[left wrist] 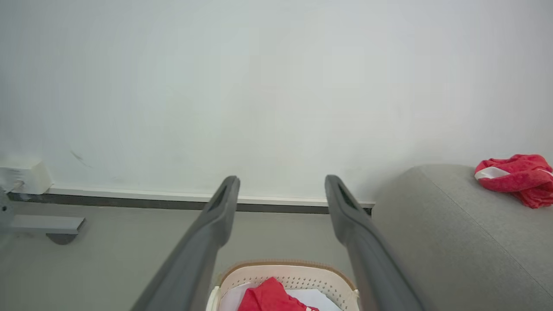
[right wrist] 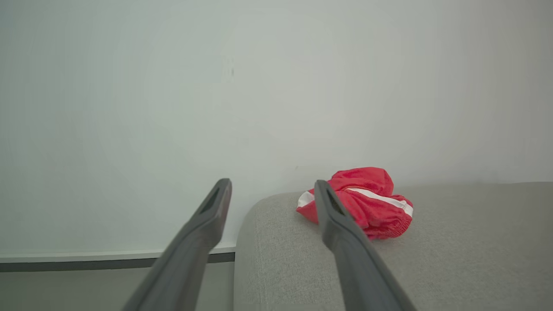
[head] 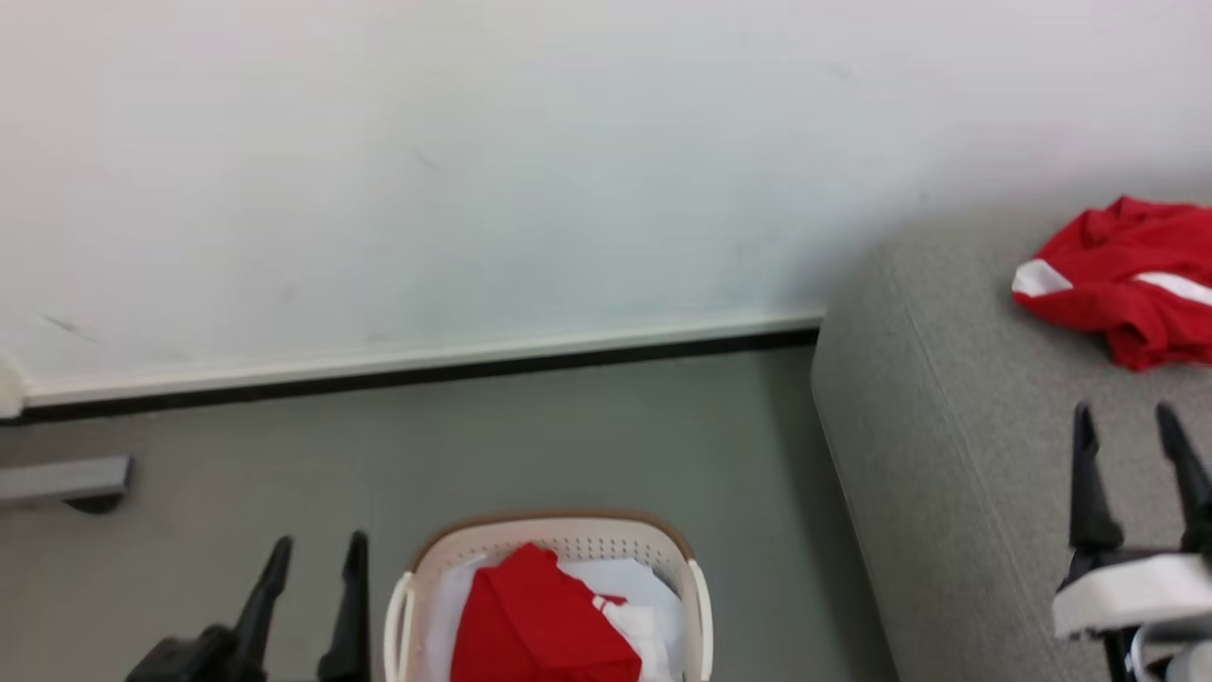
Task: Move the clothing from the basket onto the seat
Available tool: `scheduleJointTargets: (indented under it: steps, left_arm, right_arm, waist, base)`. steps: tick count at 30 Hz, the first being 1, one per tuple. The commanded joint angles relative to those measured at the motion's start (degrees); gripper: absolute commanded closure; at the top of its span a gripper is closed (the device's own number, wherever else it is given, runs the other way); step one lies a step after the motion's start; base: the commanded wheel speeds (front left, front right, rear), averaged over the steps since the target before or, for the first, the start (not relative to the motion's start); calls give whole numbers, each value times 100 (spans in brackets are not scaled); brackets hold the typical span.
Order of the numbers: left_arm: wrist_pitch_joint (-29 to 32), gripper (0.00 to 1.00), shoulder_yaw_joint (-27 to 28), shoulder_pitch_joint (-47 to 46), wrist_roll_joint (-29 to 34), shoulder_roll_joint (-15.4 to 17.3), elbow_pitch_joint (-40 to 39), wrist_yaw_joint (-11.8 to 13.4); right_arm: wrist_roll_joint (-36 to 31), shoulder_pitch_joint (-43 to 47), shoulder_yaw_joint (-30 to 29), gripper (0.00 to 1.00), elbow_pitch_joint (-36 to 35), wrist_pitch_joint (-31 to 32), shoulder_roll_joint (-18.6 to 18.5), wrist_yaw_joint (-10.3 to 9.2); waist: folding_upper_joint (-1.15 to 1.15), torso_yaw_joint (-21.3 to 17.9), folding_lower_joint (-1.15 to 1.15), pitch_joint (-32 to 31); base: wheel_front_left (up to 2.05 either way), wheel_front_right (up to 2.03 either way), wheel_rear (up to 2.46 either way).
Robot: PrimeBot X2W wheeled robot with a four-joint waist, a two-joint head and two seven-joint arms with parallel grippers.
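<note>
Left gripper [head: 319,544] is hanging open with its fingers spread and nothing between them. It's sitting just left of the basket [head: 568,524], not touching it. Right gripper [head: 1123,417] is also standing open and empty, hovering over the sofa [head: 947,455] with its fingers pointing toward the wall [head: 473,170].

Red garment with the white band [head: 1122,284] is lying crumpled on the sofa's top surface near the rounded corner. It's sitting past the right gripper's fingertips and apart from them.

Second red garment [head: 535,616] is sitting bunched up in the basket, resting on a white sheet [head: 630,580] that's lining the inside. A bit of white with a red stripe is showing at its right edge.

Basket is standing upright on the floor [head: 587,436], left of the sofa with a gap between them. Baseboard [head: 426,365] is running along the wall behind both. Left wrist view is looking out between its own fingers, with the basket's far rim showing at the bottom.
</note>
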Motion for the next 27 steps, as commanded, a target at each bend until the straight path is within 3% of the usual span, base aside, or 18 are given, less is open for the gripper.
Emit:
scheduleJointTargets:
  steps: [1,10,13,27]
  left_arm:
    - [-8,0,110,159,124,-44,-53,-5]
    - [-7,0,770,791,621,-447,-11,-424]
    - [-8,0,937,869,822,-586,36,-587]
    - [-8,0,1357,921,1279,-1022,123,-1100]
  right_arm:
    - [-18,213,40,0,-88,14,25,-12]
    - [-145,1193,365,0,-376,-33,232,-13]
    - [87,1376,460,0,-293,-75,232,-13]
    - [448,1613,872,0,63,-126,234,-13]
  waist:
    - [0,180,2,-255]
    - [0,437,2,-531]
    - [0,495,2,-556]
    - [0,565,2,-581]
  base:
    - [0,0,0]
    - [0,0,0]
    - [0,0,0]
    - [0,0,0]
